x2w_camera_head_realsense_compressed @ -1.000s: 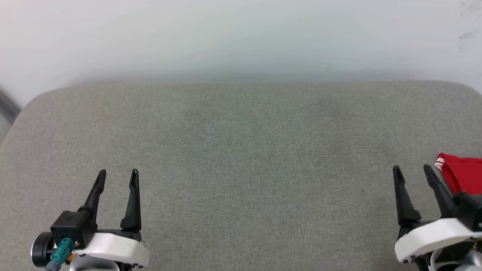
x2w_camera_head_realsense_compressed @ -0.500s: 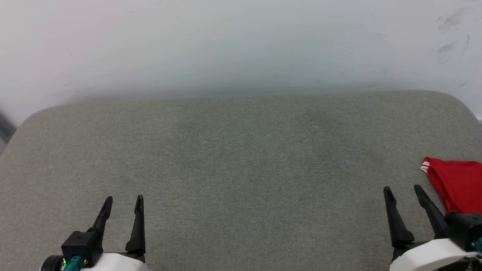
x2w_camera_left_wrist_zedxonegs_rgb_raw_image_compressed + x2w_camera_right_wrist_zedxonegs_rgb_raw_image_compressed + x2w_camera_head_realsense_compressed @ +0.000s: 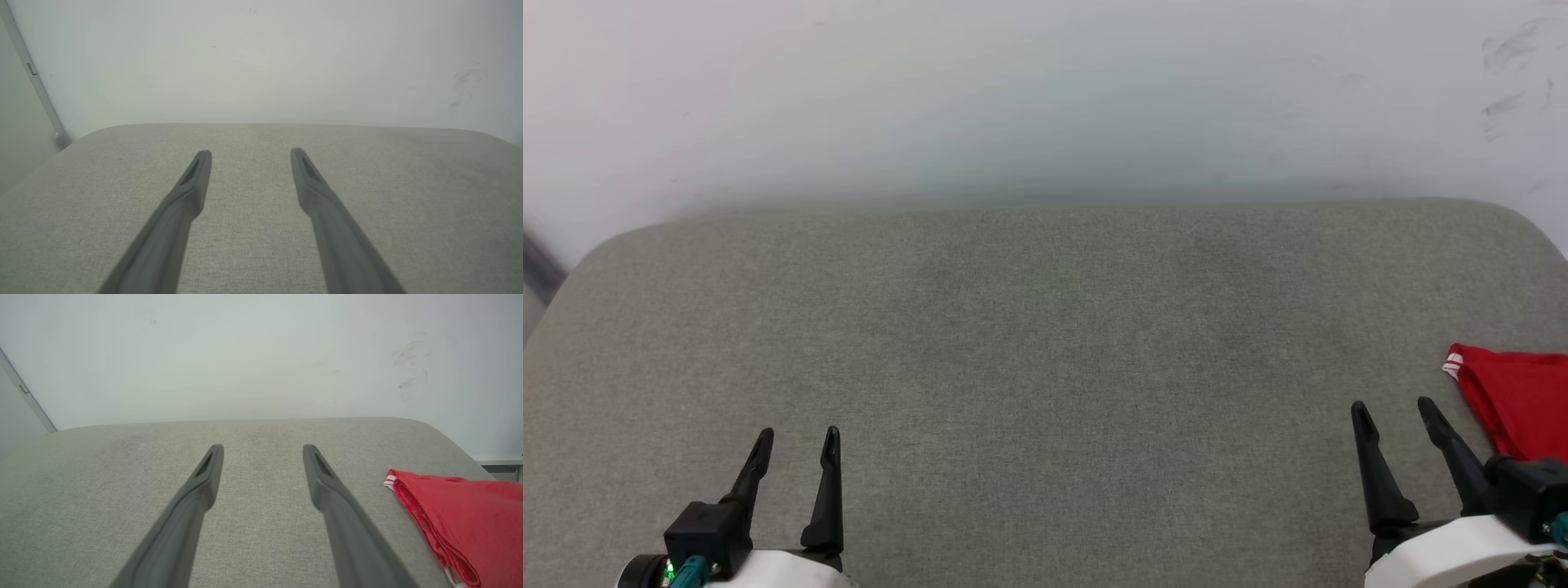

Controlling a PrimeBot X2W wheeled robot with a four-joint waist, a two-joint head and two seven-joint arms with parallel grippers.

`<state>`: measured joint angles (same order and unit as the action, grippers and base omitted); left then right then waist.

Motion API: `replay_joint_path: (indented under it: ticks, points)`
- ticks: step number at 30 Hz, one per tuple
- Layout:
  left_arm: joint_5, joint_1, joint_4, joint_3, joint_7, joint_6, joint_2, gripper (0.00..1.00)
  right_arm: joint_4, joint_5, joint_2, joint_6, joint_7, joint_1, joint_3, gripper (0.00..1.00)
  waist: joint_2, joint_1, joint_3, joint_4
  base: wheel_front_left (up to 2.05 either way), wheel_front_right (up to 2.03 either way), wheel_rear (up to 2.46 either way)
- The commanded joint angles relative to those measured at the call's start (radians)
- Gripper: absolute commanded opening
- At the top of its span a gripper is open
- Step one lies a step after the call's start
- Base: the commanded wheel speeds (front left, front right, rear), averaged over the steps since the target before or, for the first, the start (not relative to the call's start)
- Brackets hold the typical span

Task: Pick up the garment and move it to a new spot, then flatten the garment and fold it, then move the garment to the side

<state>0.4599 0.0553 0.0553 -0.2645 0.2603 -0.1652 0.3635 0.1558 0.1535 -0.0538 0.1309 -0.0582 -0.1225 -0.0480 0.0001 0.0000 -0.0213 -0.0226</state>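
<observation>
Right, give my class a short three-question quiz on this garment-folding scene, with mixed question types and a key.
1. True or false: the right gripper is shut on the red garment.
2. Where does the red garment lie on the grey cushion? A) at its centre; B) at its far left corner; C) toward the robot's right, beside the right gripper.
3. Fill in: the left gripper has its jaws ____ and holds nothing.

Key: 1 false; 2 C; 3 open.
</observation>
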Motion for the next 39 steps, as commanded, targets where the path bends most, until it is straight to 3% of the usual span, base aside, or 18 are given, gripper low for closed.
replay_joint_path:
  ticks: [1, 2, 39]
  points:
    - [-0.008, -0.012, 0.000, 0.001, 0.007, 0.004, -0.004, 1.00, 0.007, 0.006, 0.005, 0.000, -0.001, 0.001, -0.001, 1.00, -0.0001, 0.0000, 0.000, 0.002, 0.00, 0.00, 0.00]
    - [-0.002, -0.001, 0.000, 0.000, 0.000, 0.000, -0.001, 0.00, 0.002, 0.001, 0.000, 0.000, 0.000, 0.000, -0.001, 0.00, -0.0001, 0.0000, 0.000, 0.002, 0.00, 0.00, 0.00]
    - [0.505, -0.071, 0.091, 0.143, -0.148, 0.126, -0.125, 0.00, -0.176, 0.643, -0.019, 0.000, -0.002, 0.098, -0.002, 0.00, -0.0001, 0.0000, 0.007, 0.008, 0.00, 0.00, 0.00]
